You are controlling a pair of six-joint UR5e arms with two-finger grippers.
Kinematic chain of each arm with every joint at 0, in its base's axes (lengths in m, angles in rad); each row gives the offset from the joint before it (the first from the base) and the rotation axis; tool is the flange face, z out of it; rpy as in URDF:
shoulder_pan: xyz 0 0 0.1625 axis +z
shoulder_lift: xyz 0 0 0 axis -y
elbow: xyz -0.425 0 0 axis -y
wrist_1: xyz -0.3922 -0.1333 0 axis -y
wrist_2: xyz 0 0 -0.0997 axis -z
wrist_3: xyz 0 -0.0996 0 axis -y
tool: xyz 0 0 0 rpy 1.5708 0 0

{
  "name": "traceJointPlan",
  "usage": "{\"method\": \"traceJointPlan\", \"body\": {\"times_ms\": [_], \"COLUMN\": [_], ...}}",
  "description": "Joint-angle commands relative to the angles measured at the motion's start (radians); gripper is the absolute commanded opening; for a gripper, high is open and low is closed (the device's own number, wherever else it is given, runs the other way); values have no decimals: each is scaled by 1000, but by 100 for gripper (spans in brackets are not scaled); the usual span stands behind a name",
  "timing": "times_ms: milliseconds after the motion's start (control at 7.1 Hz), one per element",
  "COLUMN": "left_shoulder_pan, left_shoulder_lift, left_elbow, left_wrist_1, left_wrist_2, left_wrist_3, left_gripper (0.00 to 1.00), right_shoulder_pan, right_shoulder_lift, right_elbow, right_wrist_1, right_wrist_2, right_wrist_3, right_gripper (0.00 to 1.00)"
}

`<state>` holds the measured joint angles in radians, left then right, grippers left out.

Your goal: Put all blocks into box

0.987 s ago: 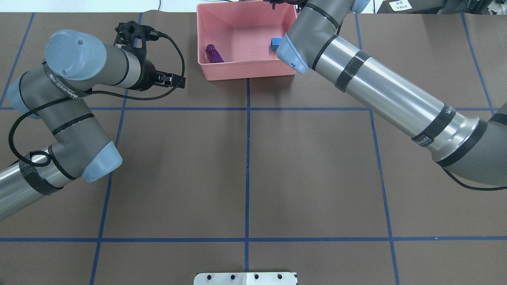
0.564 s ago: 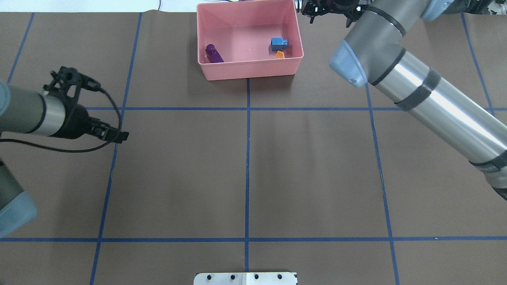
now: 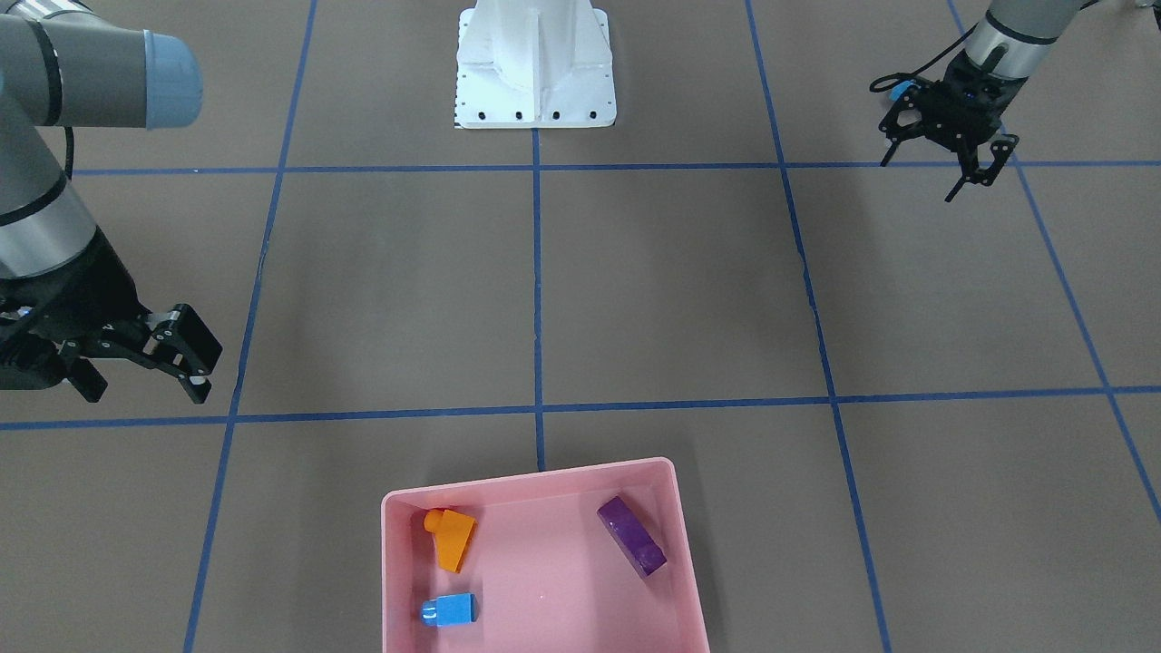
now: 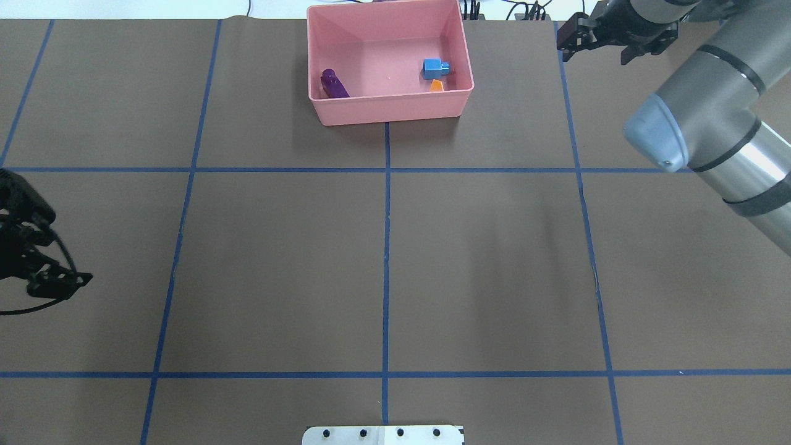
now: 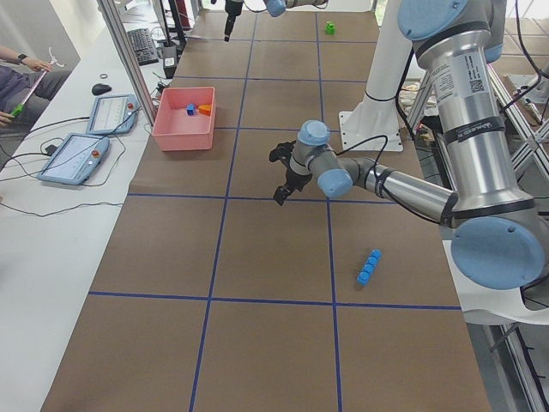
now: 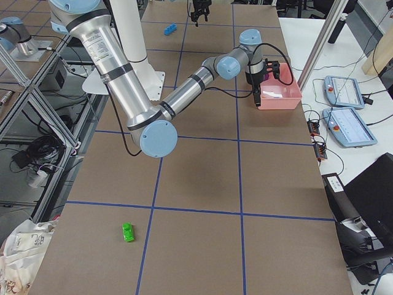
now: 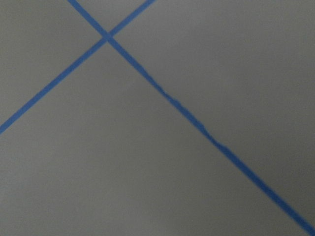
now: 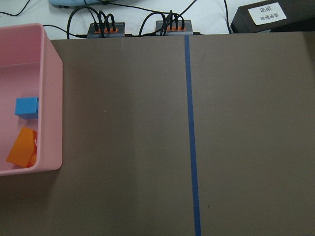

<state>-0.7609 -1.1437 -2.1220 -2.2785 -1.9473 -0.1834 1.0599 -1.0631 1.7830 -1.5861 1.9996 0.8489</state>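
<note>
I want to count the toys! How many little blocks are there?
5. Three lie in the pink box: orange block, small blue block, purple block. On the table: long blue block, green block.

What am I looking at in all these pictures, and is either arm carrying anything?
Two robot arms work at a brown table marked with blue tape. One picture looks down from behind the robot, one faces it from across the table, two look along the table from its ends, and two come from cameras on the wrists. The pink box holds an orange block, a small blue block and a purple block. A long blue block and a green block lie out on the table, one toward each end. The left hand and the right hand are both open and hold nothing.
</note>
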Motion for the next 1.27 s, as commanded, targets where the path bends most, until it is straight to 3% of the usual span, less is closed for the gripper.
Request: {"method": "traceJointPlan", "body": {"times_ms": [0,141,282,564,705,1128], "left_shoulder_pan": [15,18,23,54,122,273], "left_shoulder_lift": [232,255,281,355,372,302], "left_elbow": [191,197,198,206,212,298], "left_wrist_1": [-492,-493,-501,-500,-495,-493], "left_wrist_2": [-27,-162,-188,-179,-179,-23], "left_wrist_3": [172,168,195,471,489,487], "left_gripper": [100,100,100,100,100,100], "right_shoulder_pan": [8,8,8,8,8,9], "right_shoulder_lift": [-40,-41,-41,-40,-43,-86], "right_elbow": [42,44,44,44,44,59], "right_wrist_1": [0,0,1,2,2,9], "right_wrist_2": [4,4,4,4,2,4], "right_wrist_3": [-10,-10,-11,-14,-14,-14], "right_gripper": [100,100,100,100,100,100]}}
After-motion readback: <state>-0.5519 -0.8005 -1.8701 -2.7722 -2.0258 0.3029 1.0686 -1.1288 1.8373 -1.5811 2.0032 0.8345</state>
